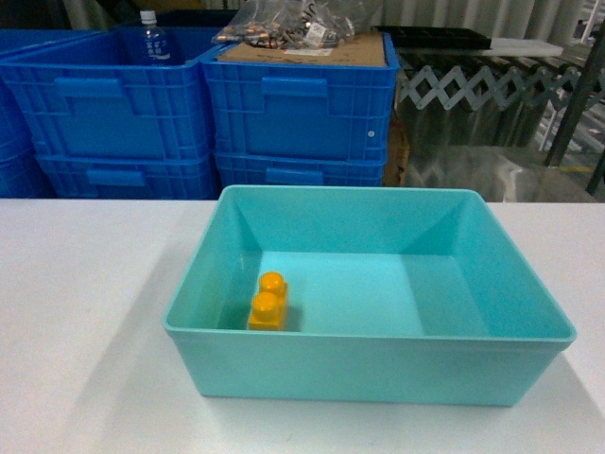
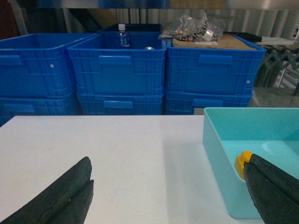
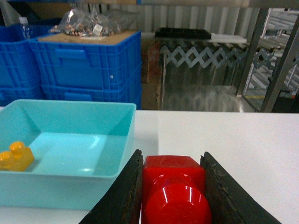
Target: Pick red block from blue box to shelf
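white table (image 1: pixel 85 284) — stacked blue crates (image 1: pixel 298 113) behind, steel shelf (image 3: pixel 275 56) rightward

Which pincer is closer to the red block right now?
Right. The right pincer is shut on the red block, outside the blue box. The left pincer is open over the table with no red block in its view.

A white bench (image 1: pixel 85 284) runs across the foreground. Behind it, dark blue ribbed crates (image 1: pixel 298 113) are stacked two high; one holds a water bottle (image 1: pixel 151 38), another carries cardboard and clear bags of small parts (image 1: pixel 293 24). To the right stands a folding lattice barrier (image 3: pixel 210 56) before a pale corrugated wall (image 3: pixel 196 16).
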You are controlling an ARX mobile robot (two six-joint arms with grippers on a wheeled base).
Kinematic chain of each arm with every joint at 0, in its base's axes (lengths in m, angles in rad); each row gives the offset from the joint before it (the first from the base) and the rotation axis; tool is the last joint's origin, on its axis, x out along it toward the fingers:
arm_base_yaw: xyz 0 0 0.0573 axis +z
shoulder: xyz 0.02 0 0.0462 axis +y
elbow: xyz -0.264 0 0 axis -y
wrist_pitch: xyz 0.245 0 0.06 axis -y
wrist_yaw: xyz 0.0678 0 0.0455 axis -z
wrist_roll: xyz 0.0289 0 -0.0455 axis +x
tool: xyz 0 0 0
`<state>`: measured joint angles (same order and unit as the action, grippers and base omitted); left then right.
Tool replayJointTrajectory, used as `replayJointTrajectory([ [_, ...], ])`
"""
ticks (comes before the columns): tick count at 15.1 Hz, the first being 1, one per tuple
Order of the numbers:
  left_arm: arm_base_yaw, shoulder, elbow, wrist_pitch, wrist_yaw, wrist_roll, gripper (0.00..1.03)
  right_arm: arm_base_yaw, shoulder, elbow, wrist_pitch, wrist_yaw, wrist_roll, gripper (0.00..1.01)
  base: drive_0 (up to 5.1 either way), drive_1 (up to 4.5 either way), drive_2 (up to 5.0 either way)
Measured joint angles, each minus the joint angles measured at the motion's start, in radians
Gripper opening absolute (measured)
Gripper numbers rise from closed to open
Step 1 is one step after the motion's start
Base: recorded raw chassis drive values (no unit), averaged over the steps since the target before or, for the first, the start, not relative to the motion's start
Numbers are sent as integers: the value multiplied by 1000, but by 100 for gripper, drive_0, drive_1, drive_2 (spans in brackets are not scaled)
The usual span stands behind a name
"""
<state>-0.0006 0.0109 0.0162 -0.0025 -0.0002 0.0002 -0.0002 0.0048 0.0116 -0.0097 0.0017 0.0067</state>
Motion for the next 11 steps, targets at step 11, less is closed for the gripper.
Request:
replayJointTrajectory([
  [11,0,0,0,-2,0,0,98,0,0,0,5,-1,0,29,0,0,0],
])
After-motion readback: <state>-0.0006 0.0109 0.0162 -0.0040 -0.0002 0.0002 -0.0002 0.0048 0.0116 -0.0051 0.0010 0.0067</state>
